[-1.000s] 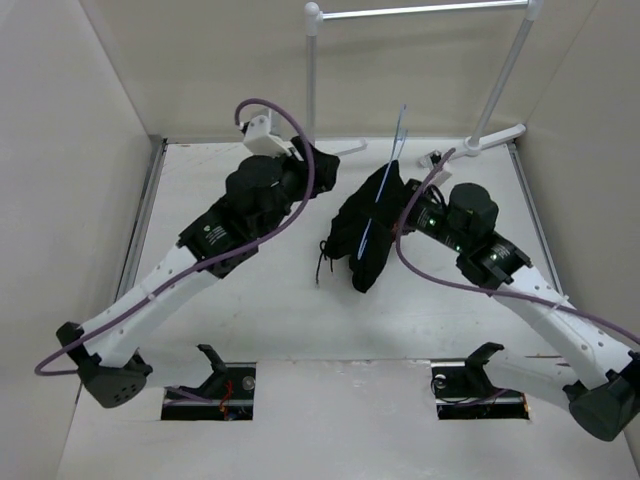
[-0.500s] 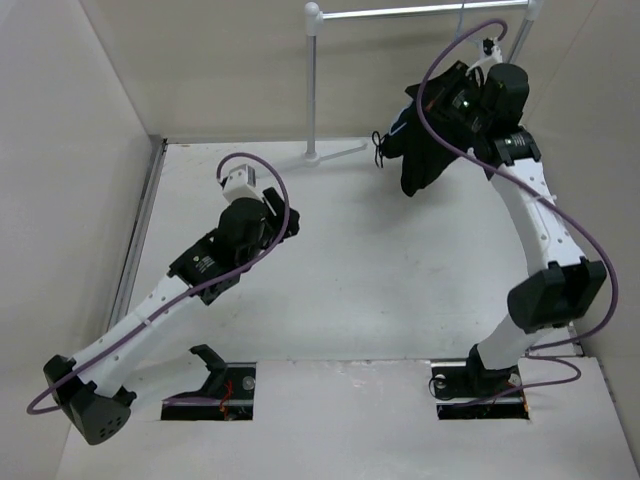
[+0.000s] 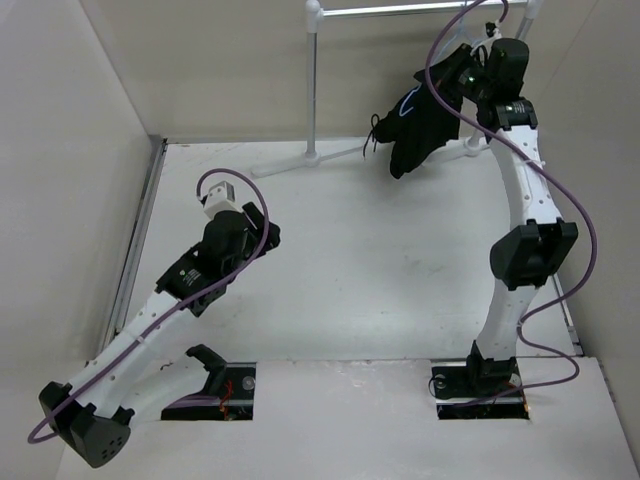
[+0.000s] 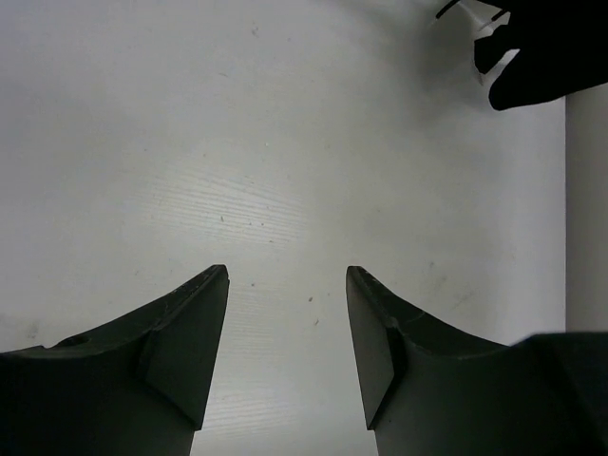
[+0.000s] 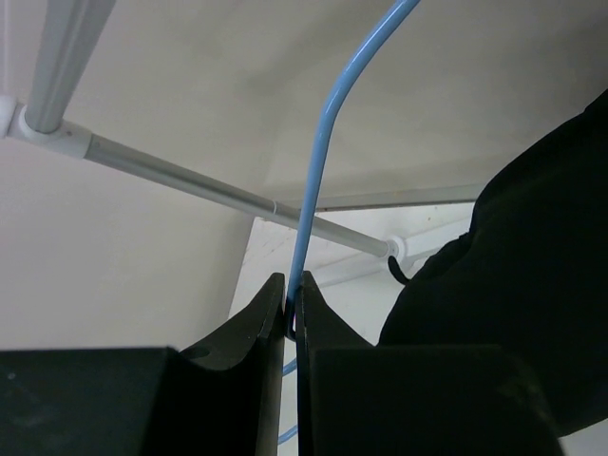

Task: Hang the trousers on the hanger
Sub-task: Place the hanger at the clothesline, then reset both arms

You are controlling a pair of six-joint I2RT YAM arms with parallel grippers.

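- Right wrist view: my right gripper (image 5: 290, 285) is clamped on the thin blue wire of the hanger (image 5: 319, 161). The jaws are pressed together with only the wire between them.
- The wire curves up and out of the top of this frame, so the hook is not visible. I cannot tell whether it has caught on anything.
- The trousers (image 5: 518, 285) fill the right side of this view as a black mass close beside my fingers.
- The grey rail of the clothes rack (image 5: 190, 176) crosses behind the wire. It looks near, but contact is not visible.
- Top view: my right arm is stretched high toward the far right corner. The trousers (image 3: 415, 135) hang in a bunched fold off the hanger (image 3: 408, 100), clear of the table (image 3: 350, 260), with a drawstring dangling on the left.
- The bundle sits just below the rack's top rail (image 3: 400, 10).
- Left wrist view: my left gripper (image 4: 287, 271) is about half open and holds nothing. It is well above bare tabletop, well apart from the garment, which shows only as a dark shape in the top right corner.
- Progress, as I judge it: the garment seems to be on the hanger already, though bunched rather than neatly draped.
- What is left is probably to seat the hook over the rail, let go, and perhaps tidy the hang.
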